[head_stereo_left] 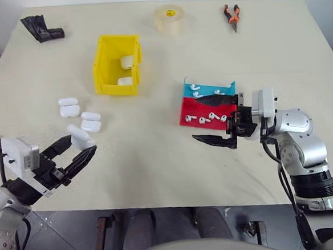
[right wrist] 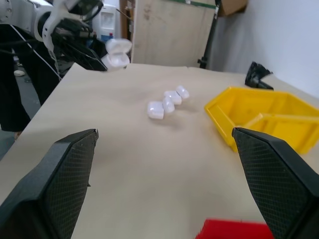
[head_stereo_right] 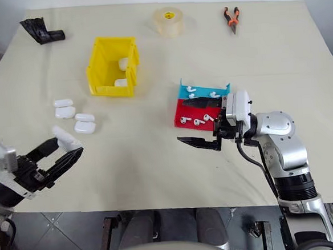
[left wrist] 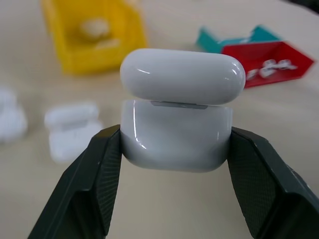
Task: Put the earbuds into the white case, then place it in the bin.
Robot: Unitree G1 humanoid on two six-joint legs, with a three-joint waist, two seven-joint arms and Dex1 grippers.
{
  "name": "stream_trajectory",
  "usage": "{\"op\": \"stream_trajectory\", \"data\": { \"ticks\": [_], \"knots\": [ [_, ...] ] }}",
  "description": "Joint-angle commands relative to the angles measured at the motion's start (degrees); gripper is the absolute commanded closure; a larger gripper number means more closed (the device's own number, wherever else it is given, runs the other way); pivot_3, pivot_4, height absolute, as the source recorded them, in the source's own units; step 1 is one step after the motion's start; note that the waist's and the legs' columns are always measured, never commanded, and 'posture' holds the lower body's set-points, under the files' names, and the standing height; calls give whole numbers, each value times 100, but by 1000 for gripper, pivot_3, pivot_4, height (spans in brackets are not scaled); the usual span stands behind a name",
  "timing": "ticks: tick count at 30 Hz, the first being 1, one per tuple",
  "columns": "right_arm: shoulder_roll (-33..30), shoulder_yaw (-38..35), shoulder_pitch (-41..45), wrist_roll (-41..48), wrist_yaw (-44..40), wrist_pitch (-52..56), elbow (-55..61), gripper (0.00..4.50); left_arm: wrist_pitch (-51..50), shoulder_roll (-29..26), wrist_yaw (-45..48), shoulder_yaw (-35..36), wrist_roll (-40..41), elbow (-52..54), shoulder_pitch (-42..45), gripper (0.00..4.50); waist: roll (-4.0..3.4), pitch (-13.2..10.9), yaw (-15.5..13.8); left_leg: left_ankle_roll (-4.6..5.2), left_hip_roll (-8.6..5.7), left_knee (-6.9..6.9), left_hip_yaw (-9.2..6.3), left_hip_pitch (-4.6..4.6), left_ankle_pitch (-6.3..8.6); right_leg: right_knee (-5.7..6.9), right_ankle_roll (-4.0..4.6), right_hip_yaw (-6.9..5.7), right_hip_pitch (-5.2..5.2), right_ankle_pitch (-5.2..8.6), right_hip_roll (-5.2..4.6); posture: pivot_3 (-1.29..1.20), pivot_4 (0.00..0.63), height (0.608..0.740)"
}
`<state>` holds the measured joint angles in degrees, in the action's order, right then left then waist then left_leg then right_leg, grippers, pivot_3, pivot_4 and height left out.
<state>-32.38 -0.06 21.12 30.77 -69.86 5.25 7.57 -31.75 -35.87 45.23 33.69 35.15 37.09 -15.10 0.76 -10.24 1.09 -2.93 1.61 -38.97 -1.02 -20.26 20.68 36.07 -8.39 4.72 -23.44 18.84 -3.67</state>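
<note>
Case [left wrist: 177, 134] sits clamped between my left claw's [head_stereo_left: 83, 149] two fingers, lid ajar, held above the table's [head_stereo_left: 157, 160] near left edge. My right claw [head_stereo_left: 215, 121] hangs spread wide and empty by the red and blue tray [head_stereo_left: 208, 108], where I see earbuds [head_stereo_left: 205, 119] lying loose, with the yellow bin [head_stereo_left: 116, 64] farther back.

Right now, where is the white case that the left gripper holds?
The white case sits between the left gripper's fingers at the table's near left, lid open, just in front of two more cases.
</note>
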Motion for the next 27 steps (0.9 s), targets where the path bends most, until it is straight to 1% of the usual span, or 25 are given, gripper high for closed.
{"op": "stream_trajectory", "data": {
  "ticks": [1, 2, 3, 4, 6, 8, 11, 14, 18, 20, 21, 22, 25, 27],
  "knots": [
    [-429, -389, -336, 35, -25, 83, 216, 0, 1205, 146, 526, -942, -308, -223, 687, 1718, -11, 1, -82, 20, -4, 3, 0, -2, 7, -8, 2, 1, 5, -8, -3, 0, 150, 740],
    [-510, -456, -417, 37, 32, 109, 239, 0, 1481, 234, 587, -1173, -423, -384, 883, 1718, -8, 2, -85, 34, -5, 1, 2, -2, 13, -8, 0, 2, 5, -12, -3, 0, 150, 740],
    [-610, -588, -544, 18, 103, 115, 247, 0, 1684, 390, 726, -1550, -481, -623, 1156, 1718, -8, 3, -86, 35, -3, -1, 4, -5, 14, -12, -1, 3, 4, -22, -1, 0, 150, 740],
    [-719, -735, -684, -21, 166, 100, 236, 0, 1651, 497, 1000, -1941, -339, -838, 1417, 1718, -11, 4, -84, 35, -3, -2, 4, -5, 14, -14, -5, 9, 3, -25, -1, 0, 150, 740],
    [-865, -910, -863, -61, 243, 79, 236, 0, 1662, 630, 1328, -2395, -179, -1105, 1731, 1718, -12, 5, -83, 40, -7, -5, 10, -7, 16, -15, -13, 20, -4, -29, -1, 0, 150, 740],
    [-1050, -1146, -1090, -142, 311, 26, 198, 0, 2040, 929, 1504, -2778, -317, -1498, 2117, 1718, -12, 5, -69, 49, -4, -7, 12, -13, 22, -10, -26, 26, -8, -36, 0, 0, 150, 740],
    [-1415, -1676, -1589, -344, 541, 92, 120, 0, 2728, 1457, 1780, -3483, -739, -2331, 2730, 1718, -12, 5, -92, 62, -8, -14, 19, -16, 29, -13, -36, 32, -13, -41, -1, 0, 150, 740],
    [-1816, -1889, -2044, -643, 680, 328, 222, 0, 3314, 1812, 1863, -3795, -1020, -2975, 3094, 1718, -12, 5, -102, 64, -13, -22, 61, -16, 29, -17, -41, 36, -8, -44, -2, 0, 150, 740],
    [-2055, -2214, -2391, -620, 708, 447, 367, 0, 3524, 2105, 2012, -3967, -951, -3478, 3403, 1718, -10, 3, -80, 66, -8, -25, 74, -7, 28, -25, -41, 47, -10, -44, 11, 0, 150, 740],
    [-2159, -2217, -2390, -560, 654, 573, 494, 0, 3730, 2244, 2084, -3986, -891, -3578, 3507, 1718, -11, 4, -74, 71, -4, -25, 87, 3, 26, -17, -45, 59, -9, -46, 17, 0, 150, 740],
    [-2278, -2116, -2327, -524, 650, 832, 648, 0, 3949, 2337, 2165, -3994, -877, -3609, 3516, 1718, -11, 4, -76, 77, -4, -24, 89, 4, 24, -16, -50, 63, -10, -49, 17, 0, 150, 740],
    [-2469, -1905, -2195, -607, 710, 1177, 830, 0, 3937, 2370, 2234, -4034, -837, -3613, 3511, 1718, -14, 6, -71, 84, -3, -24, 88, 4, 24, -15, -53, 63, -10, -50, 18, 0, 150, 740],
    [-2860, -1227, -1520, -593, 944, 2358, 1320, 0, 3829, 2450, 2303, -4136, -722, -3552, 3413, 1718, -19, 8, -49, 87, 0, -24, 86, 14, 23, -11, -57, 74, -10, -53, 19, 0, 150, 740],
    [-2974, -809, -958, -482, 1058, 3130, 1500, 0, 3733, 2464, 2321, -4208, -648, -3464, 3317, 1718, -19, 8, -47, 87, 3, -25, 68, 11, 23, -12, -57, 71, -13, -53, 20, 0, 150, 740]
  ]
}}
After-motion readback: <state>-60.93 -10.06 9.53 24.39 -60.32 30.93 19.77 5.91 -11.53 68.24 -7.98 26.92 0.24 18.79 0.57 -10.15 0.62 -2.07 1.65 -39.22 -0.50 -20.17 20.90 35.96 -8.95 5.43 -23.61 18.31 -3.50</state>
